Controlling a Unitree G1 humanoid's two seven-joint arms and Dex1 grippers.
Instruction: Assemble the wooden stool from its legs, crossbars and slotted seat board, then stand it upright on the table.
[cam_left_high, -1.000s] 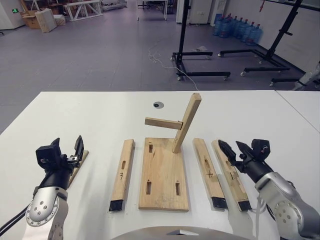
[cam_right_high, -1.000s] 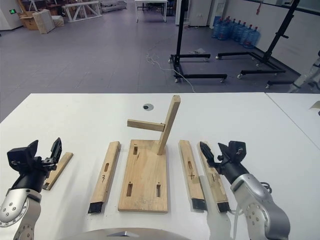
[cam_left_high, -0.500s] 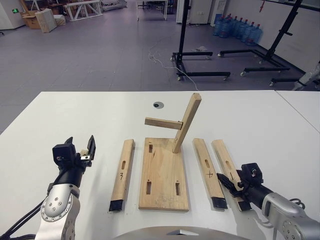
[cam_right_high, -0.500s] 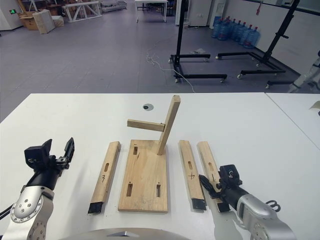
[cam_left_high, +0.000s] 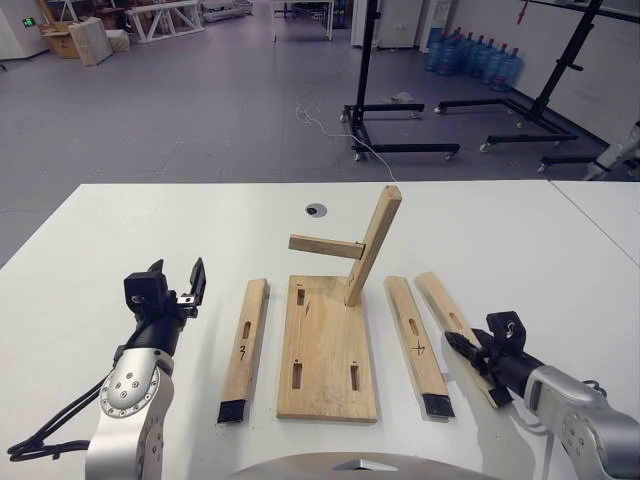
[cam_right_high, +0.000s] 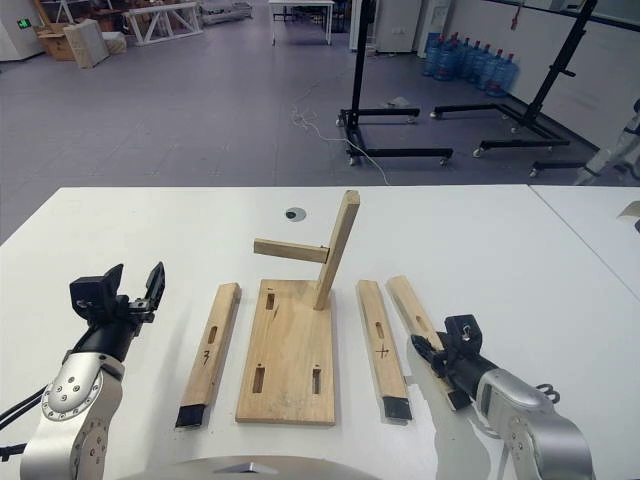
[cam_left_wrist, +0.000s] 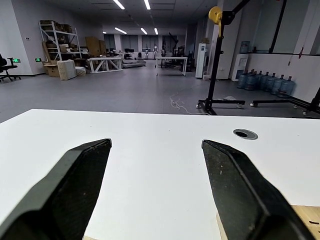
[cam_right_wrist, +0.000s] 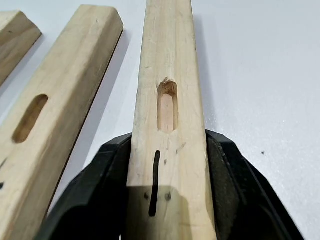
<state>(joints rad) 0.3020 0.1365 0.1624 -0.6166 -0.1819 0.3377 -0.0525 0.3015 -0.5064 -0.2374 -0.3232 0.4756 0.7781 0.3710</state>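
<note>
The slotted seat board (cam_left_high: 325, 360) lies flat at the table's middle. One leg (cam_left_high: 376, 240) stands tilted in a far slot, with a crossbar (cam_left_high: 322, 246) sticking out to its left. Another leg (cam_left_high: 245, 345) lies left of the board, and a third leg (cam_left_high: 416, 340) lies to its right. My right gripper (cam_left_high: 468, 350) is shut on the rightmost leg (cam_left_high: 440, 300) near its near end; its fingers (cam_right_wrist: 107, 170) press both sides of that leg (cam_right_wrist: 167, 75). My left gripper (cam_left_high: 176, 290) hangs open left of the left leg, with nothing between its fingers (cam_left_wrist: 75, 190).
The white table (cam_left_high: 150, 230) has a small round hole (cam_left_high: 316, 210) behind the board. A neighbouring table's edge (cam_left_high: 610, 205) is at the far right. Black wheeled stands (cam_left_high: 400, 110) are on the floor beyond.
My right gripper dropped onto the rightmost leg and shut on it; the leg now lies slightly slanted. My left gripper moved forward and right, over the short wooden piece that lay at the left.
</note>
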